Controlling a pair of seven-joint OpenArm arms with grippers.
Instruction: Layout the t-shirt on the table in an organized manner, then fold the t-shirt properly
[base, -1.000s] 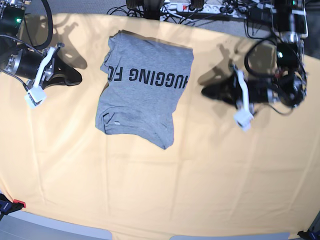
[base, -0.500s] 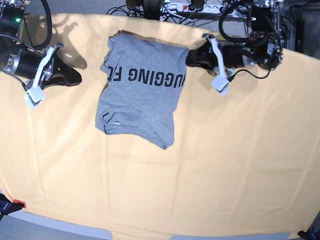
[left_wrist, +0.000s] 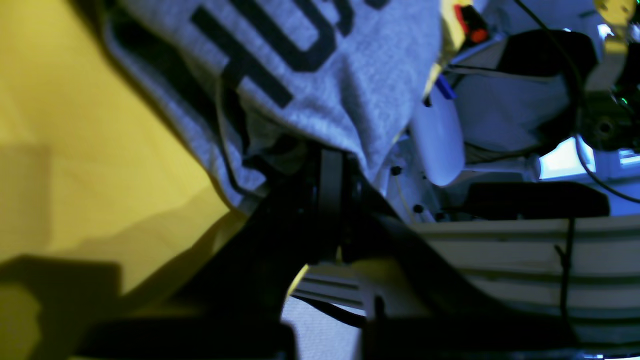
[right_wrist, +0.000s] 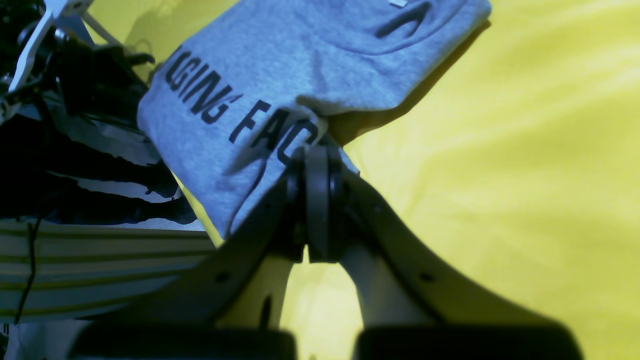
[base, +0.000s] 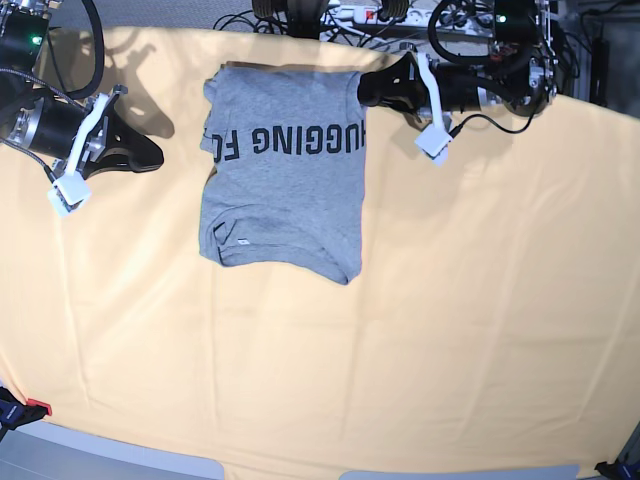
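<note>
Since prev frame the left hand (base: 366, 88) moved in to the far right corner of the heather-grey cotton t-shirt w/ black block lettering (base: 285, 180) and pushed it squarer. It's pressing on that corner, closed. Right hand (base: 150, 155) closed, empty, at left. Shirt lies far-centre on creased pale yellow-orange cloth worktop (base: 400, 350); cables, power strip (base: 400, 15) beyond far edge.

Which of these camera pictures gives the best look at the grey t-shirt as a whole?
The base view: it shows the whole t-shirt on the yellow table, lettering and outline included. The left wrist view catches only one edge with part of the lettering. The right wrist view shows a larger part, but not all of it.
</note>
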